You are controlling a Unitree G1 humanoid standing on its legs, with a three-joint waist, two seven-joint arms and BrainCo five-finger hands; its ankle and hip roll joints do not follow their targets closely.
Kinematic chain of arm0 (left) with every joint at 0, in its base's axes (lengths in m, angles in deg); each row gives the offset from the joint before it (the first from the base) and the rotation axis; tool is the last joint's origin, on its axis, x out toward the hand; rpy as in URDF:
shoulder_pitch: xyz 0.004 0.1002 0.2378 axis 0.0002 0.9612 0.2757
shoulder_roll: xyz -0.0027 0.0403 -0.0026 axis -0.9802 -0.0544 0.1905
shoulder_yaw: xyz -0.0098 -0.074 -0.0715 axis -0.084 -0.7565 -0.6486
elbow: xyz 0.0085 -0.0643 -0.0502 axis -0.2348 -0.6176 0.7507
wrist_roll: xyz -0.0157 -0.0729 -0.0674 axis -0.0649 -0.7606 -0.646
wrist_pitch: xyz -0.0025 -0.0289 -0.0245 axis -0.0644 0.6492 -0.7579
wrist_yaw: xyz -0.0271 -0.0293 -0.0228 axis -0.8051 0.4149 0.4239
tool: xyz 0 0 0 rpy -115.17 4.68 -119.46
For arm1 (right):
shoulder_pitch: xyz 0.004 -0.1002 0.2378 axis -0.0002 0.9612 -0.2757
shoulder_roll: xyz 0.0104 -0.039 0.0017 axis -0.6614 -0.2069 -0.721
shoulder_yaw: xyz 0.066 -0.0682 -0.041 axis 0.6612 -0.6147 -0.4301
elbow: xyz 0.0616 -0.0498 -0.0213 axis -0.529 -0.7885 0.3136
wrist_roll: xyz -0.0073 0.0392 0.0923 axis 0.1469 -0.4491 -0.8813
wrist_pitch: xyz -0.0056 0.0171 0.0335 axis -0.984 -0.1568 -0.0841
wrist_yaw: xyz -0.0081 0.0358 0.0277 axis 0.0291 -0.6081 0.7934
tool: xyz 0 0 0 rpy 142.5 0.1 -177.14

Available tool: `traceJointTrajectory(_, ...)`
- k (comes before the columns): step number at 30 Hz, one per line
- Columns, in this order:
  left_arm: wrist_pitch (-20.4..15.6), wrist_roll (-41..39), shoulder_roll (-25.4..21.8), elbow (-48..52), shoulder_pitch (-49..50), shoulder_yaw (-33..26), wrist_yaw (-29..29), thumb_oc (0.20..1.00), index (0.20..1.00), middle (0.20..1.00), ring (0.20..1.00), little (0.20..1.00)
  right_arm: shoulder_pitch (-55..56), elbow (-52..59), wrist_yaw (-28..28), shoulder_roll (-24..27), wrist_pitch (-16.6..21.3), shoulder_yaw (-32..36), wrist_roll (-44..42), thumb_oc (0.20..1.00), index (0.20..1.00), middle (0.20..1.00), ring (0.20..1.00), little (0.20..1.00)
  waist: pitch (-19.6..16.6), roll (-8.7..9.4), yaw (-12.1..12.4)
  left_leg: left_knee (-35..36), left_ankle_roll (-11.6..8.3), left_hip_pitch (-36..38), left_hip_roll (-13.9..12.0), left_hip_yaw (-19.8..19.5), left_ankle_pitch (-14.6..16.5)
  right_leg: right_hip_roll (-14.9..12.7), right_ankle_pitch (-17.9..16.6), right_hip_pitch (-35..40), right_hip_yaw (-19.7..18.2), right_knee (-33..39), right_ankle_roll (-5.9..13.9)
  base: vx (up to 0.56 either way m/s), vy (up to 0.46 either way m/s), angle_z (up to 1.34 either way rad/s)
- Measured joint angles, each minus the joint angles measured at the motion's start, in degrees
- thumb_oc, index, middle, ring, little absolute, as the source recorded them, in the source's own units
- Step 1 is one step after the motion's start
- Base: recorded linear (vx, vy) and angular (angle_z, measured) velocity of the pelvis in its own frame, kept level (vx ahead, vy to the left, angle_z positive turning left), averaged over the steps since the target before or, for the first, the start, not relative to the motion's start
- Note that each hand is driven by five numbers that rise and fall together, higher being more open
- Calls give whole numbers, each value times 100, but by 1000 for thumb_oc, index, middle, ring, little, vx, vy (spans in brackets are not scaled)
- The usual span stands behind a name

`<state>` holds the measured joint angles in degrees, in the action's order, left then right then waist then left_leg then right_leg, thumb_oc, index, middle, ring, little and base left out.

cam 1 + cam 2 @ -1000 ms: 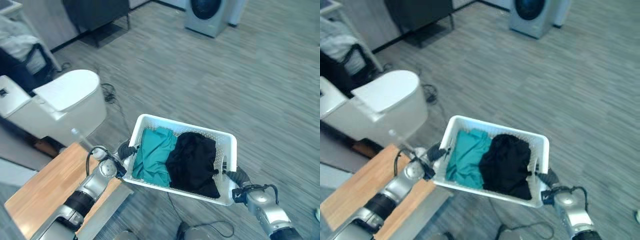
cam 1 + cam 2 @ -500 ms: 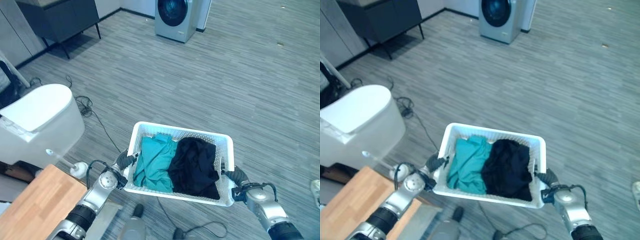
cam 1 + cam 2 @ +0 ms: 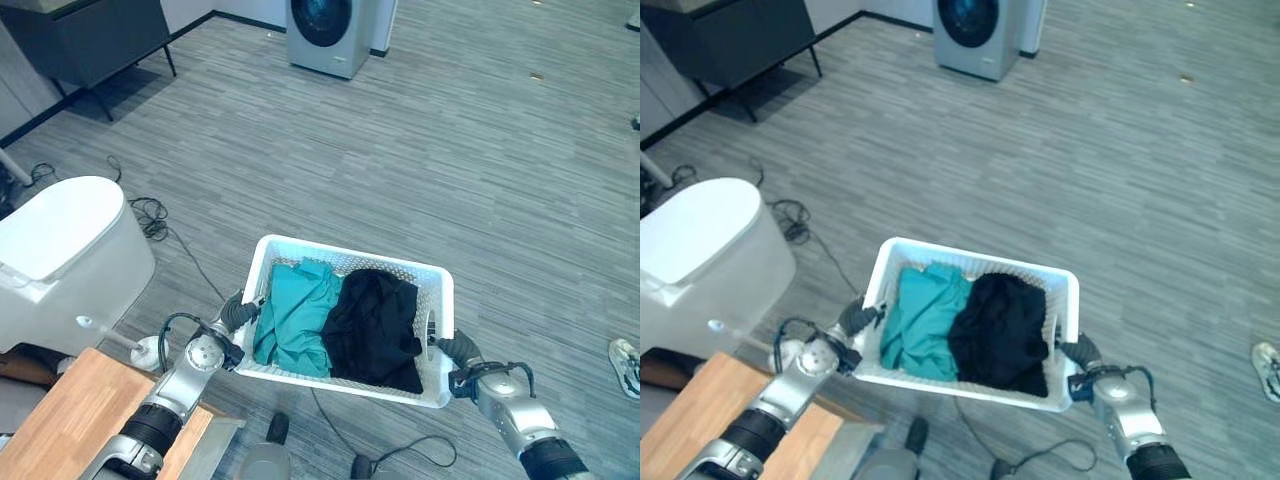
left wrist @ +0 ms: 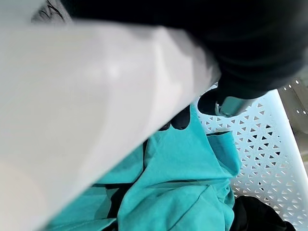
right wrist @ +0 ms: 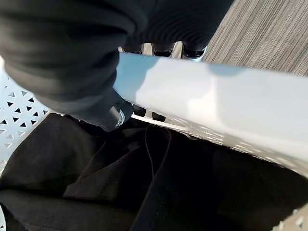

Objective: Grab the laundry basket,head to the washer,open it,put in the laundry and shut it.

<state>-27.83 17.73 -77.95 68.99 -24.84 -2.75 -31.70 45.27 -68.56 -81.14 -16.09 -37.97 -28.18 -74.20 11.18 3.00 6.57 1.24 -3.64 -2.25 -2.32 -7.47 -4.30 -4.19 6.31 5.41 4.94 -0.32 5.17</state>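
I carry a white perforated laundry basket between both hands, above the grey floor. A teal garment lies in its left half and a black garment in its right half. My left hand is curled round the basket's left rim, with dark fingertips hooked inside over the teal cloth. My right hand grips the right rim, thumb inside over the black cloth. The washer stands far ahead, door shut.
A white rounded toilet stands on the left, with a wooden table corner in front of it. A dark cabinet is at the back left. A shoe shows at the right edge. Open floor lies between me and the washer.
The view has swung toward the washer, which now sits nearer the top middle. The wooden table and white toilet have slid to the left. Both hands keep hold of the basket.
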Motion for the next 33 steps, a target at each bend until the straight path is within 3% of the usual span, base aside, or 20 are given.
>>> traceJointTrajectory(3, 3, 2, 28, 5, -19, 21, 9, 200, 200, 200, 200, 200, 63, -1, 0, 21, 29, 10, -43, 200, 200, 200, 200, 200, 32, 9, -105, -245, -54, -152, -50, -13, 24, 93, 55, -35, 33, -64, -76, 28, -150, 9)
traceJointTrajectory(8, 12, 2, 88, -6, -176, 29, 17, 200, 200, 200, 200, 200, 31, 31, -4, 135, 71, 36, -53, 200, 200, 200, 200, 200, 387, 91, -93, -1920, -189, -1021, 87, 46, 40, 48, 206, -19, 34, -334, -371, 206, -46, 10)
traceJointTrajectory(10, 16, 2, 117, -13, -228, 29, 14, 200, 200, 200, 200, 200, 42, 61, -5, 143, 73, 79, -58, 200, 200, 200, 200, 200, 445, 192, -14, -1514, -134, -1326, 299, 25, 113, -38, 157, -23, 23, -232, -493, 307, -30, 13)
traceJointTrajectory(15, 17, -1, 186, -98, -226, 24, 5, 200, 200, 200, 200, 200, 63, 75, -5, 139, 74, 105, -53, 200, 200, 200, 200, 200, 446, 120, 98, -505, -137, -1535, 440, 202, 117, 14, 230, 150, -9, -28, -523, 468, 14, -12)
traceJointTrajectory(16, 21, -3, 239, -110, -155, 21, 7, 200, 200, 200, 200, 200, 79, 87, -6, 205, 73, 92, -50, 200, 200, 200, 200, 200, 412, -57, 163, -476, -50, -1395, 353, 183, 316, 94, 378, 274, -142, 6, -301, 610, 71, -66)
traceJointTrajectory(17, 22, -6, 230, -121, -80, -32, -6, 200, 200, 200, 200, 200, 69, 85, -4, 135, 73, 64, -39, 200, 200, 200, 200, 200, 387, -28, 256, -473, 66, -1315, 368, 317, 23, 45, 552, 291, -312, -168, -249, 596, 57, -72)
traceJointTrajectory(18, 22, -10, 198, -156, -26, -86, -33, 200, 200, 200, 200, 200, 71, 106, 2, 81, 73, 4, -35, 200, 200, 200, 200, 200, 402, 44, 268, -690, 73, -1318, 482, 352, 70, -34, 863, 251, -374, -517, -196, 571, 107, -51)
traceJointTrajectory(19, 34, -10, 143, -164, 61, -129, -33, 200, 200, 200, 200, 200, 126, 79, 2, -32, 70, -42, -28, 200, 200, 200, 200, 200, 341, 149, 272, -900, 247, -1294, 553, 524, 156, -69, 1101, 120, -526, -1295, -107, 774, 149, -41)
traceJointTrajectory(20, 46, -9, -26, -156, 125, -166, -30, 200, 200, 200, 200, 200, 154, 24, 5, -181, 69, -201, 11, 200, 200, 200, 200, 200, 228, 482, 360, -950, 459, -1074, 806, 728, 416, -163, 1209, -198, -783, -2748, 163, 751, 167, -43)
traceJointTrajectory(22, 62, -8, -123, -148, 146, -280, -30, 200, 200, 200, 200, 200, 146, -8, 5, -391, 69, -214, 71, 200, 200, 200, 200, 200, 119, 693, 488, -1058, 731, -800, 1029, 978, 764, -251, 994, -452, -911, -3972, 668, 544, 130, -40)
traceJointTrajectory(23, 61, -9, -150, -110, 150, -303, -35, 200, 200, 200, 200, 200, 105, -42, 5, -465, 71, -172, 76, 200, 200, 200, 200, 200, 119, 700, 495, -1065, 795, -656, 1060, 1007, 703, -375, 961, -565, -886, -4464, 881, 375, 91, -10)
traceJointTrajectory(24, 57, -9, -162, -69, 149, -342, -33, 200, 200, 200, 200, 200, 76, -62, 5, -508, 71, -144, 90, 200, 200, 200, 200, 200, 123, 696, 482, -1097, 952, -575, 1103, 978, 808, -389, 804, -628, -881, -4673, 872, 571, 149, -1)
traceJointTrajectory(25, 58, -9, -177, 0, 187, -448, -37, 200, 200, 200, 200, 200, 40, -121, 5, -634, 72, -111, 93, 200, 200, 200, 200, 200, 127, 725, 465, -1108, 1055, -295, 1134, 965, 1018, -413, 279, -781, -806, -5194, 893, 376, 103, 8)
traceJointTrajectory(26, 60, -9, -183, 8, 193, -502, -37, 200, 200, 200, 200, 200, 47, -103, 3, -679, 74, -95, 116, 200, 200, 200, 200, 200, 141, 693, 412, -1059, 1321, -57, 1145, 810, 1229, -457, 358, -963, -600, -5516, 564, 377, 103, 14)
traceJointTrajectory(27, 66, -11, -197, 10, 202, -505, -38, 200, 200, 200, 200, 200, 30, -116, 4, -709, 80, -81, 132, 200, 200, 200, 200, 200, 162, 623, 336, -984, 1229, 108, 1060, 769, 1113, -467, 538, -1064, -346, -5604, 274, 311, 31, 32)
traceJointTrajectory(29, 65, -10, -234, 69, 197, -520, -28, 200, 200, 200, 200, 200, 22, -107, 2, -684, 80, -124, 132, 200, 200, 200, 200, 200, 144, 543, 266, -1027, 1243, 254, 911, 664, 1142, -361, 565, -1583, -219, -5429, 195, 571, -25, 19)
traceJointTrajectory(30, 73, -12, -163, 102, 248, -545, -49, 200, 200, 200, 200, 200, 5, -60, -2, -637, 103, -78, 134, 200, 200, 200, 200, 200, 122, 305, 172, -1038, 1380, 326, 746, 250, 1557, -250, 752, -2086, 65, -5366, 7, 683, -202, 12)
traceJointTrajectory(31, 84, -28, -118, 63, 212, -571, -63, 200, 200, 200, 200, 200, -81, -105, -1, -649, 98, -30, 150, 200, 200, 200, 200, 200, 232, 126, 8, -1051, 1325, 482, 485, 96, 1637, -8, 948, -2400, 148, -4658, -211, 715, -232, 64)
traceJointTrajectory(32, 71, -42, -117, 60, 212, -575, 11, 200, 200, 200, 200, 200, -17, -87, -19, -603, 97, -49, 144, 200, 200, 200, 200, 200, 278, 13, -263, -940, 1250, 635, 317, -216, 1681, 175, 833, -2552, 50, -3353, -77, 709, -245, 110)
traceJointTrajectory(33, 66, -41, -91, 59, 231, -548, 44, 200, 200, 200, 200, 200, 76, -86, -31, -591, 97, -56, 130, 200, 200, 200, 200, 200, 240, 51, -408, -817, 1009, 791, 274, -328, 1654, 186, 500, -2669, -216, -2325, 4, 539, -187, 108)
